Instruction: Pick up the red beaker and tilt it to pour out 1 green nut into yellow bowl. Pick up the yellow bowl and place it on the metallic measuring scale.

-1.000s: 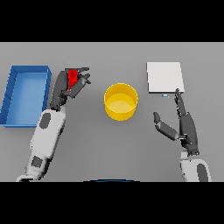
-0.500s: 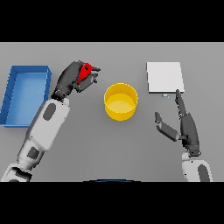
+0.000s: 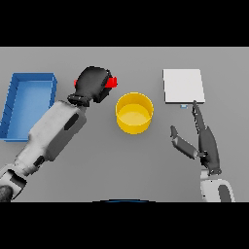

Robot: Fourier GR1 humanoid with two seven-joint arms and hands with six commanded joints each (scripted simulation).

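We've got the left hand [image 3: 93, 85] curled round the red beaker [image 3: 112, 82], lifted just left of the yellow bowl [image 3: 134, 113], bowl looks empty though hard to tell, so pour and move to metallic measuring scale [image 3: 183, 85] remain; right hand [image 3: 206, 143] idle, fingers straight.

Beaker [image 3: 112, 82] red; bowl [image 3: 134, 113] yellow, plain; scale [image 3: 183, 86] pale metallic grey; tray [image 3: 28, 105] at table's left edge blue. Table [image 3: 146, 165] uniform grey. Both hands, left [image 3: 93, 84] and right [image 3: 206, 143], dark; arms white and grey.
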